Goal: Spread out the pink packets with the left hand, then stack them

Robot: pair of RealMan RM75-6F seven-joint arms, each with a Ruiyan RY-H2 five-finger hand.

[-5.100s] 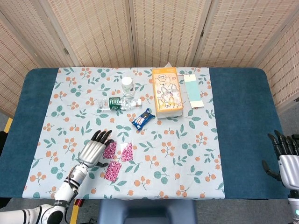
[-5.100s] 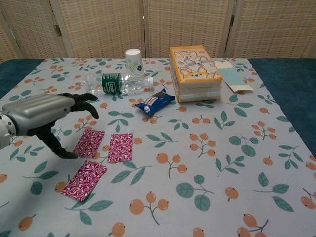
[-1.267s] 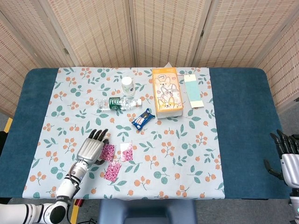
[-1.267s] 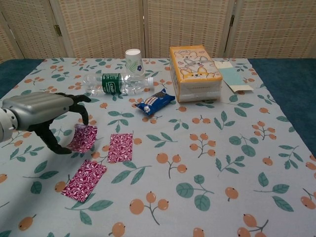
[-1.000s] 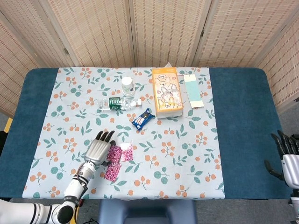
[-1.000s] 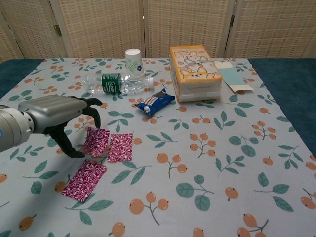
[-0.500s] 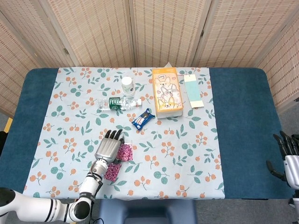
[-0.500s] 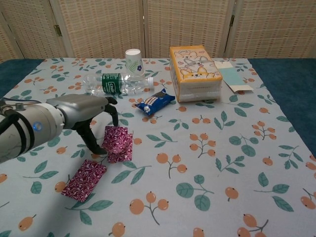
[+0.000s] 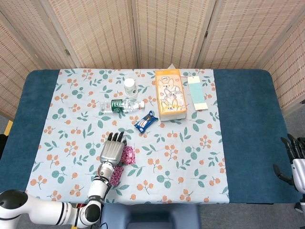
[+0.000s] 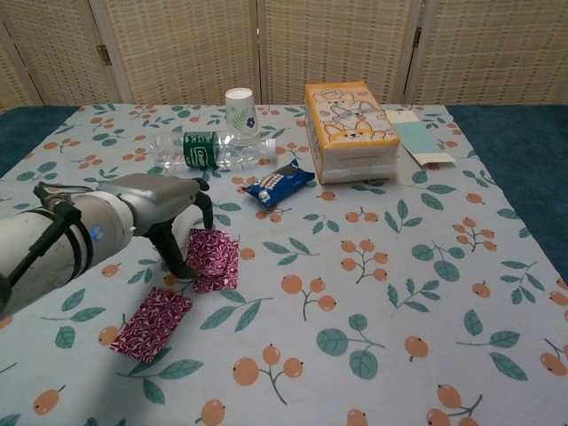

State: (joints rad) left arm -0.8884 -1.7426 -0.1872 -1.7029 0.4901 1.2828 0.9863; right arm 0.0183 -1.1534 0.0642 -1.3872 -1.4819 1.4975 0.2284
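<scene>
Floral cloth [image 9: 190, 157] covers the middle of the blue table [image 9: 248, 119], and everything you are working with sits on it. Largest upon it is the orange tissue box [image 9: 169, 93] in the upper centre of the head view, with a pale green card [image 9: 196, 92] just to its right. Left of the box lies a clear water bottle [image 9: 121, 105] on its side, a paper cup [image 9: 129, 87] standing just above it, and a blue snack wrapper [image 9: 145, 121] below and between bottle and box. Your left hand [image 10: 164, 206] sits lower left in the chest view, fingers curled downward with the tips on two overlapping pink packets [image 10: 213, 256]; whether it pinches the upper one or only presses on it cannot be told. A third pink packet [image 10: 152, 321] lies apart, below and to the left. Your right hand [image 9: 294, 162] shows only at the right edge of the head view, fingers apart and holding nothing.
</scene>
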